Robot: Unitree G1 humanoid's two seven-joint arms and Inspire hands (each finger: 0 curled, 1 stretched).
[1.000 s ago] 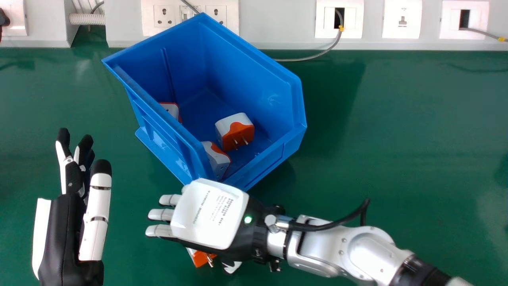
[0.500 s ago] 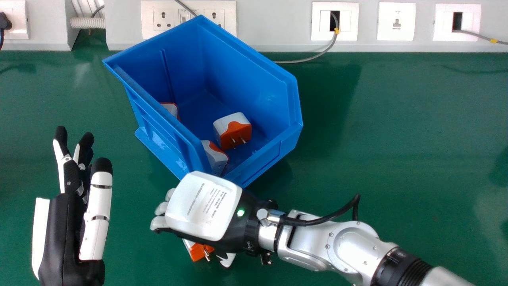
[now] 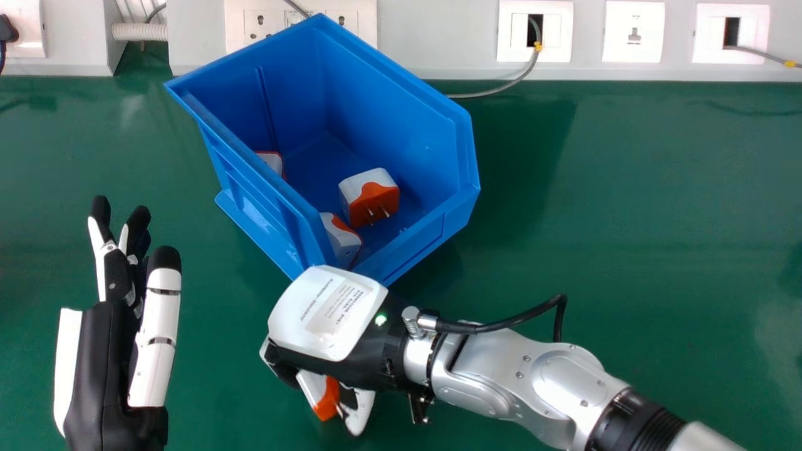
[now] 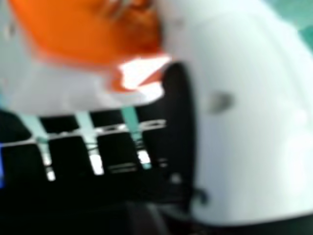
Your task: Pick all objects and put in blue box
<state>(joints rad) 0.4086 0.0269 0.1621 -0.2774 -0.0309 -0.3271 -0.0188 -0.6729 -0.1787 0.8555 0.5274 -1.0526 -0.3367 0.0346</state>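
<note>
Right hand point(image 3: 326, 313), back uppermost, fingers curled well in and thumb opposed, closed round one white-and-orange plug adapter point(image 3: 321, 394). Held adapter: tilted, between fingers and thumb, just on the near side of the blue box point(image 3: 398, 97). Box: upright, set at an angle; contents, three similar adapters, one with prongs showing point(image 3: 374, 199), one near it by the near corner point(image 3: 341, 241), one partly hidden behind the side wall point(image 3: 272, 161). Left hand point(image 3: 103, 369): well apart at the view's left, fingers extended. Green tabletop point(image 3: 626, 219) under all; socket panel point(image 3: 438, 37) behind.
</note>
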